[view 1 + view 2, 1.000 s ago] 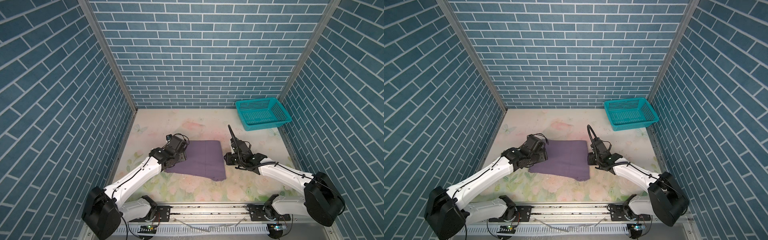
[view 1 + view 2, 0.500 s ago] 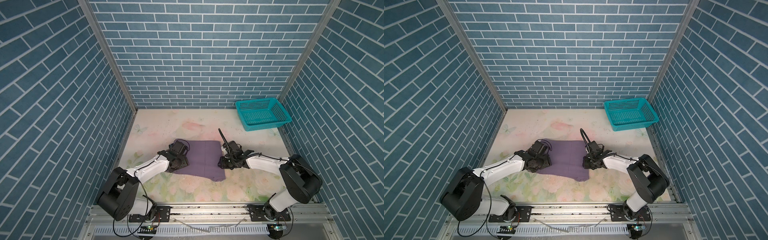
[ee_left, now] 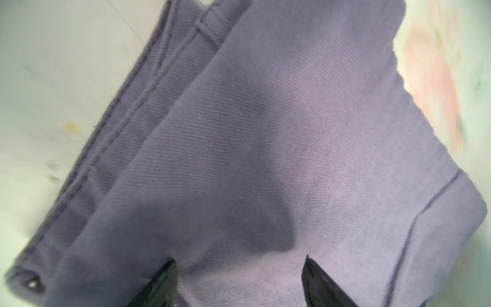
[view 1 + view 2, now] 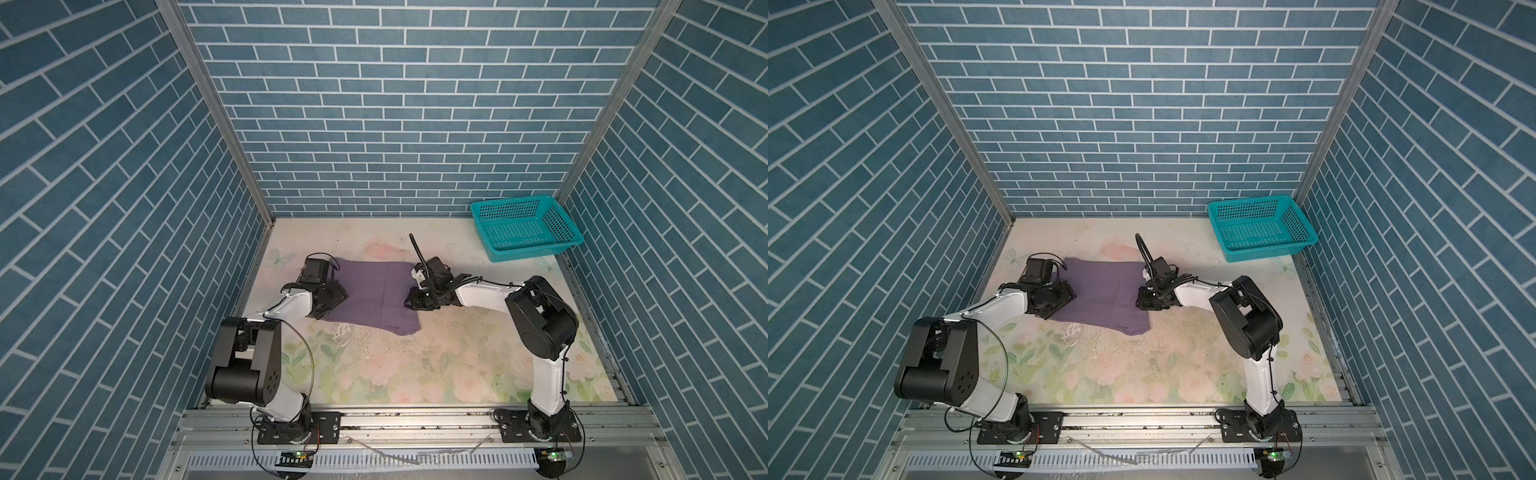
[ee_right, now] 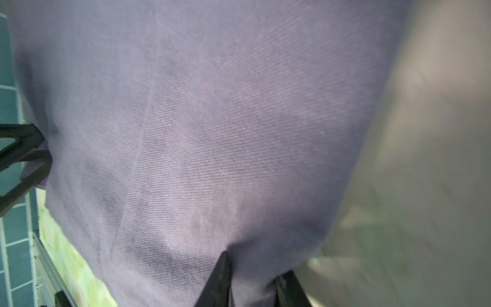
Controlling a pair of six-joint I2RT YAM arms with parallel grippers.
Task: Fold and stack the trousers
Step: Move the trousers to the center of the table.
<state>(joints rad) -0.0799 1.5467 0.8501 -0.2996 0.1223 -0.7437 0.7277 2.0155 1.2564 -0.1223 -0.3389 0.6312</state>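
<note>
1. Top views: the trousers (image 4: 376,297) lie folded rectangular at centre; basket (image 4: 525,228) at two o'clock is empty, so stacking is judged outstanding.
2. Left wrist: left gripper (image 3: 240,265) jaws apart on cloth.
3. Right wrist: right gripper (image 5: 256,265) jaws narrow astride cloth; cannot tell if clamped.

The near half of the floral-printed table (image 4: 415,374) lies open. A teal plastic mesh basket (image 4: 532,249) fills the far right corner, folded muted purple soft-fabric trousers (image 4: 374,295) cover the middle, and blue brick-patterned walls (image 4: 395,124) close three sides.
</note>
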